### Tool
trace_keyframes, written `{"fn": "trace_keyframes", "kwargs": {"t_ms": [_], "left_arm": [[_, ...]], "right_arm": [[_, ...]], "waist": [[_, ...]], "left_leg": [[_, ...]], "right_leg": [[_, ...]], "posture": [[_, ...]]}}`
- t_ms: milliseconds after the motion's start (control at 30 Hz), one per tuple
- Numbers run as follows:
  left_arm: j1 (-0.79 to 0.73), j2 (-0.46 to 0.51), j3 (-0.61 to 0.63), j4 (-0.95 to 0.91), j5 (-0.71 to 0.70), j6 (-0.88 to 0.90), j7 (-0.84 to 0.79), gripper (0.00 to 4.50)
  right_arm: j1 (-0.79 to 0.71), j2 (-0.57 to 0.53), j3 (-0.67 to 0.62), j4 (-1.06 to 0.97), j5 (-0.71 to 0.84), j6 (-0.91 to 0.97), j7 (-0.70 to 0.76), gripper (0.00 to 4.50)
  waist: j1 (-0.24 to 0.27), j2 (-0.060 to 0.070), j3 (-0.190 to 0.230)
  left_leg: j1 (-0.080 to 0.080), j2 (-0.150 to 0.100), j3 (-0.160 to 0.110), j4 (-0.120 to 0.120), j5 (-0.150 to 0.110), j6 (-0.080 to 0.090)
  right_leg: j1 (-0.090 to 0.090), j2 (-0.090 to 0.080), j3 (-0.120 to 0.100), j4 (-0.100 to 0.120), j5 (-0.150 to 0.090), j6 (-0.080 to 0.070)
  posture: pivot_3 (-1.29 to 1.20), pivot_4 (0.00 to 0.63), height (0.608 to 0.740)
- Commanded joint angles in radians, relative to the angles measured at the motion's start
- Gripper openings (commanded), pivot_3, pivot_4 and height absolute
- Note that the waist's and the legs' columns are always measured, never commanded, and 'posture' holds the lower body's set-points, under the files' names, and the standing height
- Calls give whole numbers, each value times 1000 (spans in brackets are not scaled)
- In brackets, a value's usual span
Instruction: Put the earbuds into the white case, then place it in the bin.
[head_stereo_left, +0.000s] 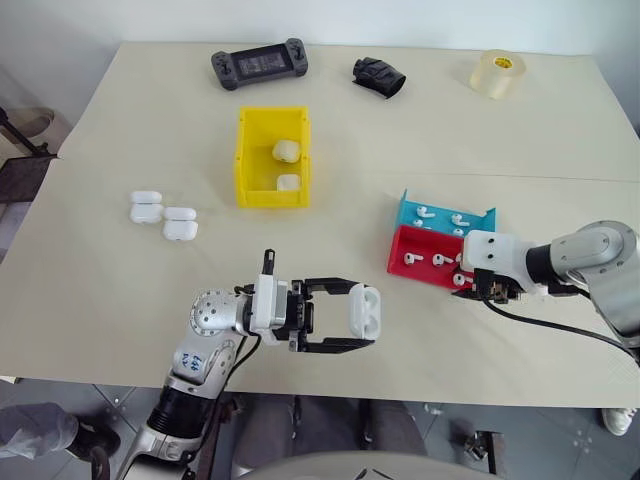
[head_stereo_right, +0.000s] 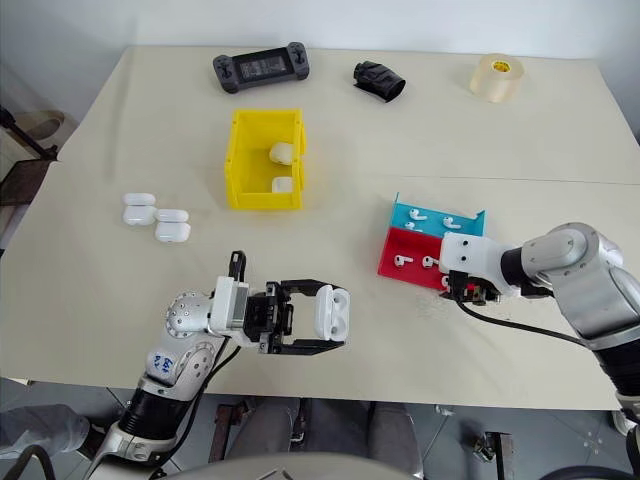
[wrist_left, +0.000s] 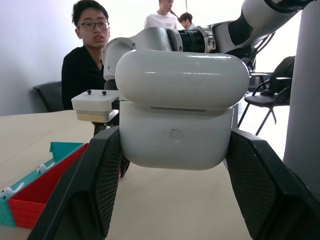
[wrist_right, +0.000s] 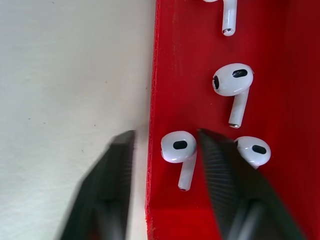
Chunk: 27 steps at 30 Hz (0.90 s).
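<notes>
My left gripper (head_stereo_left: 362, 316) is shut on a white case (head_stereo_left: 365, 308), held above the table's near edge; the left wrist view shows the case (wrist_left: 182, 110) clamped between both fingers (wrist_left: 95, 175). The right gripper (wrist_right: 165, 135) hangs over the red tray (head_stereo_left: 408, 262), its fingers apart. One finger (wrist_right: 117, 160) is outside the tray wall and the other is inside, with one of the earbuds (wrist_right: 178, 147) lying between them. More earbuds (wrist_right: 232, 82) lie in the red tray. The yellow bin (head_stereo_left: 243, 160) stands mid-table with two cases (head_stereo_left: 286, 150) in it.
A blue tray (head_stereo_left: 484, 218) with earbuds sits behind the red one. Two more white cases (head_stereo_left: 146, 207) lie on the table at the left. At the far edge are a game controller (head_stereo_left: 259, 66), a black object (head_stereo_left: 379, 76) and a tape roll (head_stereo_left: 497, 73). A person (wrist_left: 87, 55) sits beyond the table.
</notes>
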Motion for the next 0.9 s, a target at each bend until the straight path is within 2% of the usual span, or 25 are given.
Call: {"fn": "trace_keyframes", "kwargs": {"t_ms": [33,67,333,500,733,833,900], "left_arm": [[-10,2,-1,-42,-23,-2,10,2779],[-10,3,-1,-42,-23,-1,10,2779],[-10,6,-1,-45,-24,3,13,2779],[-3,8,1,-50,-25,1,16,2779],[-51,-9,36,16,-66,9,10,2779],[-87,-24,49,55,-96,36,5,2779],[-124,-35,48,92,-117,55,-22,2779]], "right_arm": [[-5,-3,-1,4,-11,-15,17,782],[-5,-2,-1,5,-12,-16,19,505],[-11,9,-11,12,-13,-22,15,502],[-1,24,-83,-17,66,9,13,502],[100,108,-433,-156,422,36,40,502],[139,215,-544,-252,611,128,-53,502],[169,348,-611,-342,779,158,-190,502]], "waist": [[0,0,0],[0,0,0],[0,0,0],[0,0,0],[5,0,0],[4,-1,1],[2,-1,1]], "left_leg": [[0,0,0,0,0,0],[0,0,0,0,0,0],[0,0,0,0,0,0],[0,0,0,0,0,0],[0,0,-1,0,0,0],[0,0,-2,0,0,0],[0,0,-1,0,0,0]], "right_leg": [[0,0,0,0,0,0],[0,0,0,0,0,0],[0,0,0,0,0,0],[0,0,0,0,0,0],[1,0,-1,0,0,0],[3,0,-2,0,0,1],[2,0,-2,1,0,1]], "posture": [[0,150,740],[0,150,740],[0,150,740],[0,150,740],[0,150,740],[0,150,740],[0,150,740]]}}
